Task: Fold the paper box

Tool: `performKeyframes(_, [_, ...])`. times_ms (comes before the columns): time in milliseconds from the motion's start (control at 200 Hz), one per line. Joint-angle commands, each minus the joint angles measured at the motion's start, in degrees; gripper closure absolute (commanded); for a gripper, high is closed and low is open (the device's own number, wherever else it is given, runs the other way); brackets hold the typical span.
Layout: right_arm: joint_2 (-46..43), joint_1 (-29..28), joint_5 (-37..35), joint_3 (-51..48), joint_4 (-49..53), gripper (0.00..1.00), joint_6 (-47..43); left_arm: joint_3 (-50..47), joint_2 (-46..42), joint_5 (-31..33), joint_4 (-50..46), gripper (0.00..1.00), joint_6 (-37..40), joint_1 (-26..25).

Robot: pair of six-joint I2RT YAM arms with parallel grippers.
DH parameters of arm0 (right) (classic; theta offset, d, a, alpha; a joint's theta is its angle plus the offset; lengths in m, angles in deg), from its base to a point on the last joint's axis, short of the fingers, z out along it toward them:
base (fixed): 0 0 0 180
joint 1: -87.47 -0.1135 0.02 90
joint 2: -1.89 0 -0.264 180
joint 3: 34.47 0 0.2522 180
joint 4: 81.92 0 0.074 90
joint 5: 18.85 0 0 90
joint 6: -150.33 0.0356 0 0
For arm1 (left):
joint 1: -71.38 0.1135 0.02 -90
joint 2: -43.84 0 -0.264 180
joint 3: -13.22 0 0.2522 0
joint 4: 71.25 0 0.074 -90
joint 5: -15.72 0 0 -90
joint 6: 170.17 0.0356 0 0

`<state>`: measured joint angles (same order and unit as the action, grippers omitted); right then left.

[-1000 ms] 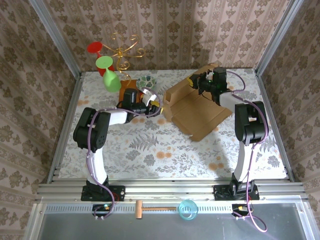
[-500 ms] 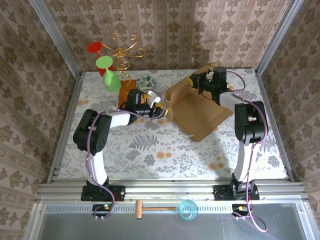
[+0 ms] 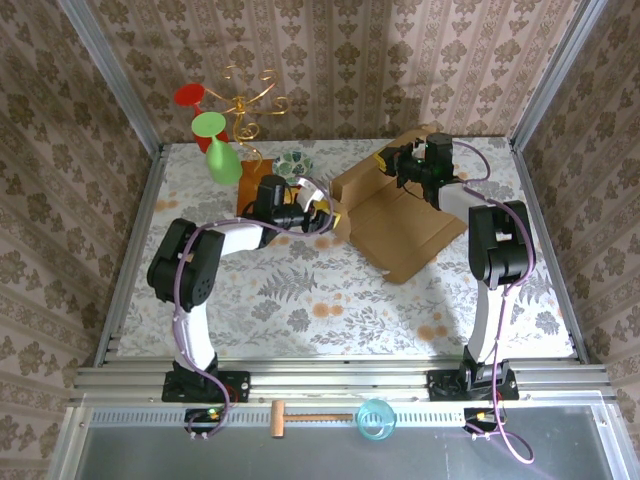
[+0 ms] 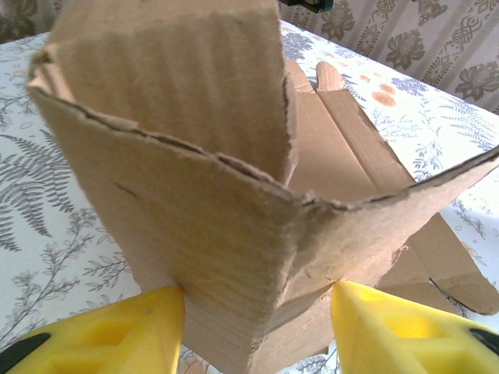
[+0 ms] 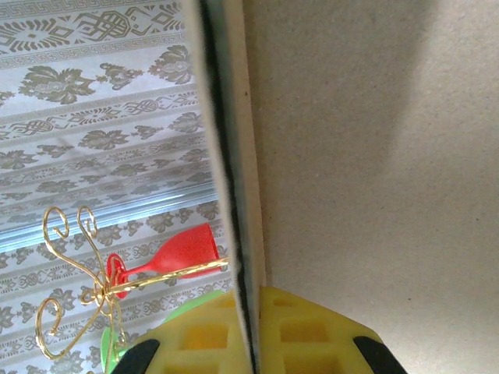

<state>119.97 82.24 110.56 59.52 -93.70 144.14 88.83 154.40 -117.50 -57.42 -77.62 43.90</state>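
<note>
Standing part-folded on the far right of the bench (image 3: 300,300), the paper box (image 3: 400,225) has its left wall and far flap raised. The base panel and near flaps lie flat, so most of the folding appears outstanding. The right hand (image 3: 395,165), arm stretched toward the far edge, is clamped on the far flap's edge. The left hand (image 3: 325,215), forearm low and reaching rightward, straddles the left wall's corner with its fingers (image 4: 117,327) either side; whether it is gripping cannot be told.
</note>
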Motion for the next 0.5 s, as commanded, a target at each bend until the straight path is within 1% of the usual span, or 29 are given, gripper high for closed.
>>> performKeyframes(0, [1.4,-0.8,1.2,1.3,0.5,1.00,0.8,2.2,0.9,1.1,3.5,0.46,-1.7,-1.1])
performKeyframes(85, [1.4,-0.8,0.7,1.6,0.8,1.00,1.2,2.2,1.0,2.1,3.6,0.44,-2.1,-1.3])
performKeyframes(335, [2.1,-1.8,-1.5,4.1,4.2,1.00,1.9,2.5,1.4,5.7,4.6,0.44,-3.9,-0.8])
performKeyframes(490, [2.8,-2.5,-2.0,5.9,7.0,1.00,1.9,2.6,1.9,5.1,7.6,0.42,-7.2,0.2])
